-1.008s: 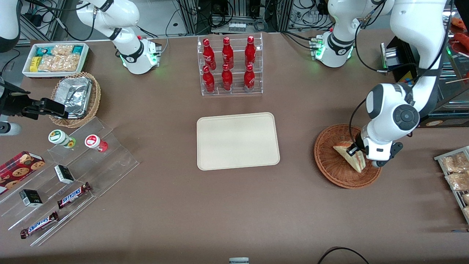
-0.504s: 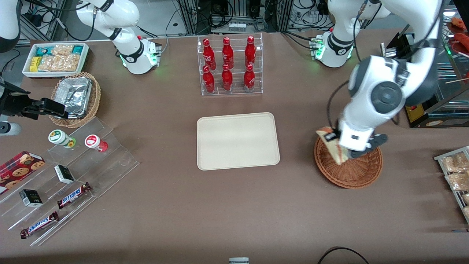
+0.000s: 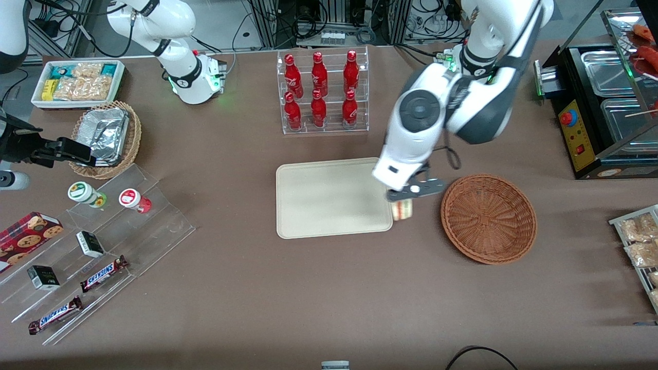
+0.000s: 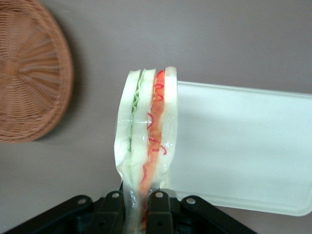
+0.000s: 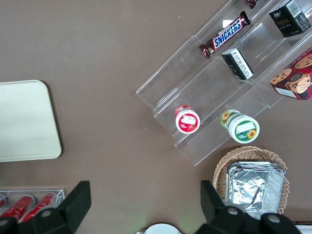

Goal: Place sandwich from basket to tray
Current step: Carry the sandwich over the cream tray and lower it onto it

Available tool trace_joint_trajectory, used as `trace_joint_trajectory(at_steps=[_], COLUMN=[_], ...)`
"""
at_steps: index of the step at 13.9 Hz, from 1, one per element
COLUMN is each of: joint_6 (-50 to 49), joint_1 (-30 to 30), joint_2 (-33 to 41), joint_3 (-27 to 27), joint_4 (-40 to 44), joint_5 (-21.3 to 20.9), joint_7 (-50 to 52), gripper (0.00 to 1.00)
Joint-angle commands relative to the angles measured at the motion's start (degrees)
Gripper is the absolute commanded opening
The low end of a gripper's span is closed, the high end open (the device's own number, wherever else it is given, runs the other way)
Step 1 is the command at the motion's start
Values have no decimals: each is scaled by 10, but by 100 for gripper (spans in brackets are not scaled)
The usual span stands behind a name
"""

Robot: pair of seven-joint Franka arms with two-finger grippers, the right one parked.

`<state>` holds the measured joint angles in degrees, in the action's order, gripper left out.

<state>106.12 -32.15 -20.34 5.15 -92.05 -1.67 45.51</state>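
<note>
My left gripper (image 3: 406, 198) is shut on the sandwich (image 3: 401, 209), a wrapped wedge of white bread with red-orange and green filling. It holds the sandwich in the air over the edge of the cream tray (image 3: 318, 195) that faces the basket. The reddish-brown wicker basket (image 3: 488, 218) stands empty beside the tray, toward the working arm's end. In the left wrist view the sandwich (image 4: 146, 141) hangs between the gripper's black fingers (image 4: 158, 207), with the tray (image 4: 243, 146) and the basket (image 4: 29, 73) below it.
A clear rack of red bottles (image 3: 321, 92) stands farther from the front camera than the tray. A tan wicker basket with a foil container (image 3: 105, 136), a white snack bin (image 3: 77, 82) and an acrylic shelf of snacks (image 3: 92, 241) lie toward the parked arm's end.
My gripper has lifted the sandwich out of the basket and carried it sideways to the tray's edge. The basket is now empty.
</note>
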Motion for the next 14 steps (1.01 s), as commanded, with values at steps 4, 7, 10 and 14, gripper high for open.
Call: trace_joint_trajectory(at_steps=[4, 7, 10, 14], joint_6=[31, 57, 102, 145], joint_1=[-74, -92, -97, -117], joint_2=[-121, -155, -182, -206], joint_3=[-8, -8, -8, -8], joint_4=[75, 75, 78, 78], joint_5=[-4, -4, 1, 1], joint_7=[4, 4, 21, 54], gripper=[0, 0, 0, 0])
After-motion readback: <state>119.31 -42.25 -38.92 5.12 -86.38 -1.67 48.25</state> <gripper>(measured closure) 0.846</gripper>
